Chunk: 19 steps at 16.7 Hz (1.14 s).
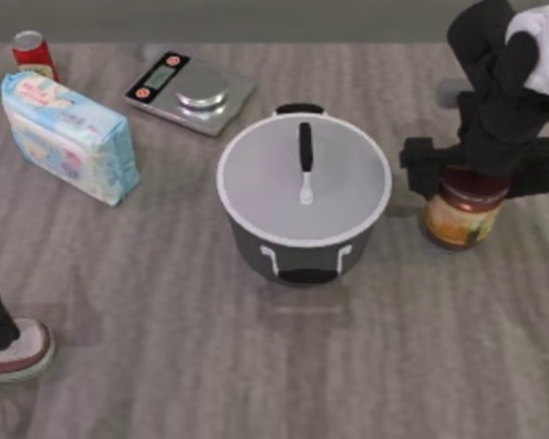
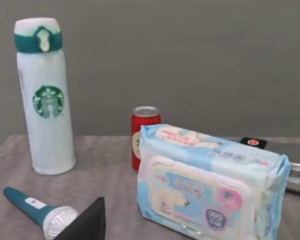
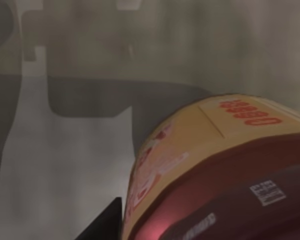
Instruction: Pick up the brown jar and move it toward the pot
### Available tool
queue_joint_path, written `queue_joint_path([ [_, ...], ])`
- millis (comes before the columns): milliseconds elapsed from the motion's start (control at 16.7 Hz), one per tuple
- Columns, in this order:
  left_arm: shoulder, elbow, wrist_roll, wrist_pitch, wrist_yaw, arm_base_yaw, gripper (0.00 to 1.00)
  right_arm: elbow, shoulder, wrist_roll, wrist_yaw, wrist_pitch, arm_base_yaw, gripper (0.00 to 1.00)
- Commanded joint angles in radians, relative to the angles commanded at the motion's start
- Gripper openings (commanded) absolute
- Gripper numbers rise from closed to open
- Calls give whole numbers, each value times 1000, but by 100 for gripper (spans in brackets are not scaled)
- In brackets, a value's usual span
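The brown jar (image 1: 459,218), with its dark lid and orange-yellow label, stands to the right of the pot with a narrow gap between them. My right gripper (image 1: 480,174) comes down on it from above and is shut on it around the lid. In the right wrist view the jar (image 3: 215,165) fills the near field and one black finger (image 3: 102,225) lies against its label. I cannot tell whether the jar touches the table. The dark grey pot (image 1: 297,251), with its grey-white lid (image 1: 265,174), sits mid-table. My left gripper (image 1: 9,352) is parked at the left edge, open, with one finger (image 2: 87,222) showing.
A silver kitchen scale (image 1: 190,91) lies behind the pot on its left. A pack of wipes (image 1: 69,135) and a red can (image 1: 34,53) are at the far left. The left wrist view also shows a white and green flask (image 2: 45,100) and a teal microphone (image 2: 37,210).
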Motion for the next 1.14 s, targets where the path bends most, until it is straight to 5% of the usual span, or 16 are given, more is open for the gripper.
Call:
queue_joint_path([
  [780,0,0,0,0,0,0,100,0,0,0,0,0,0,98],
  [1140,0,0,0,0,0,0,100,0,0,0,0,0,0,100],
])
